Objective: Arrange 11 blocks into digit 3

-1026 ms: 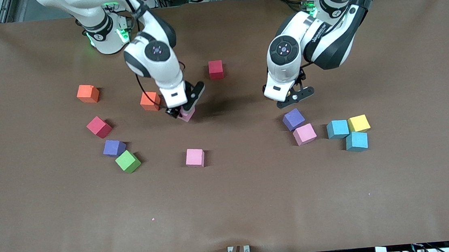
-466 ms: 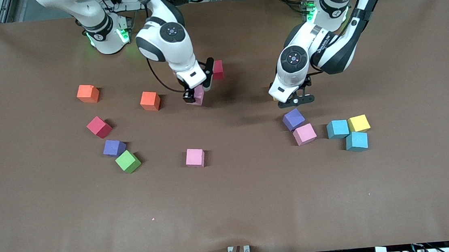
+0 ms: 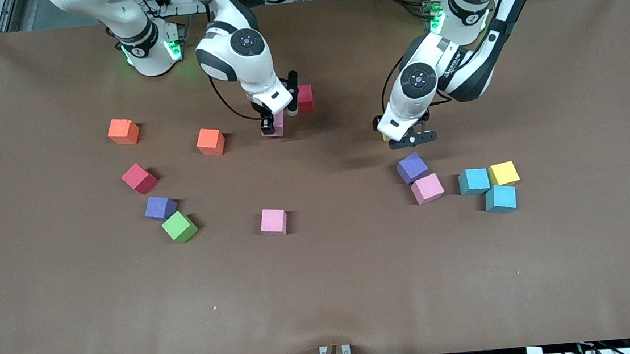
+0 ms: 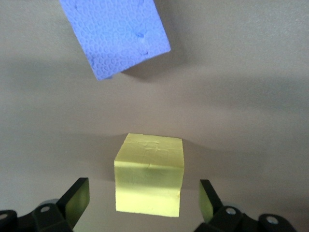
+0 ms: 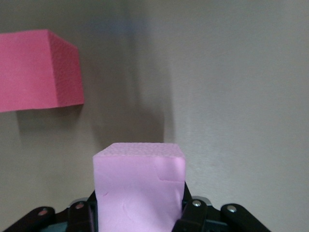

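Right claw [image 3: 276, 124] angled down, clamped on a pink block [image 5: 140, 186] beside the red block [image 3: 303, 98], left claw [image 4: 145, 203] low, spread wide astride a yellow block [image 4: 149, 181] on the worktop [image 3: 358, 281]

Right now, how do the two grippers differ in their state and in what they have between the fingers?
The right gripper is shut on a pink block, beside the red block. The left gripper is open, its fingers on either side of a yellow block that it does not grip. The pink block hides its table contact; the yellow block rests on the table. Both point downward.
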You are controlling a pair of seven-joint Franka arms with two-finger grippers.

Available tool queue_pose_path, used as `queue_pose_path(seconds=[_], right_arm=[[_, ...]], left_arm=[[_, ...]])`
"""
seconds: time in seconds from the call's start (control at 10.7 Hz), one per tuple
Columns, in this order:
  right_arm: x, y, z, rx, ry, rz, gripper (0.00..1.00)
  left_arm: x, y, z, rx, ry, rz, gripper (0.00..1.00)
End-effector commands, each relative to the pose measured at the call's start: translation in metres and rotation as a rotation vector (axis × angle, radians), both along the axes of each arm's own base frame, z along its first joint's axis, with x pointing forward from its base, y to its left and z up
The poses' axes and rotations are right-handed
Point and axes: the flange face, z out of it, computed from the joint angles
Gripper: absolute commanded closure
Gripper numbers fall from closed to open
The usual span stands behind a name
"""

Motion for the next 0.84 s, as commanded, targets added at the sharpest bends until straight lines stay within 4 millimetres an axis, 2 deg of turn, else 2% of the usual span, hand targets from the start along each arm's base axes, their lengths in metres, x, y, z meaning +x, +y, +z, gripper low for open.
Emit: queue_pose_path(seconds=[0.0, 0.09, 0.28, 0.37, 0.56, 0.75], right_arm=[[-0.016, 0.002, -0.01, 0.008, 0.003, 0.035, 0.75], [-0.027, 0.005, -0.016, 0.018, 0.007, 0.051, 0.75], [-0.04, -0.003, -0.028, 0.038, 0.013, 0.059, 0.75], [-0.047, 0.001, -0.028, 0.04, 0.016, 0.072, 0.75], [-0.053, 0.0, -0.029, 0.049, 0.018, 0.069, 0.75], [-0.063, 0.003, -0.029, 0.053, 0.021, 0.063, 0.75]], left_arm=[[-0.005, 0.005, -0.008, -0.029, -0.006, 0.003, 0.0], [-0.006, 0.006, -0.01, -0.029, -0.001, -0.003, 0.0], [-0.004, 0.01, -0.022, -0.031, 0.019, 0.003, 0.0], [-0.002, 0.016, -0.028, -0.031, 0.028, 0.017, 0.0], [-0.003, 0.016, -0.036, -0.035, 0.038, 0.02, 0.0], [-0.003, 0.016, -0.04, -0.046, 0.06, 0.076, 0.07]])
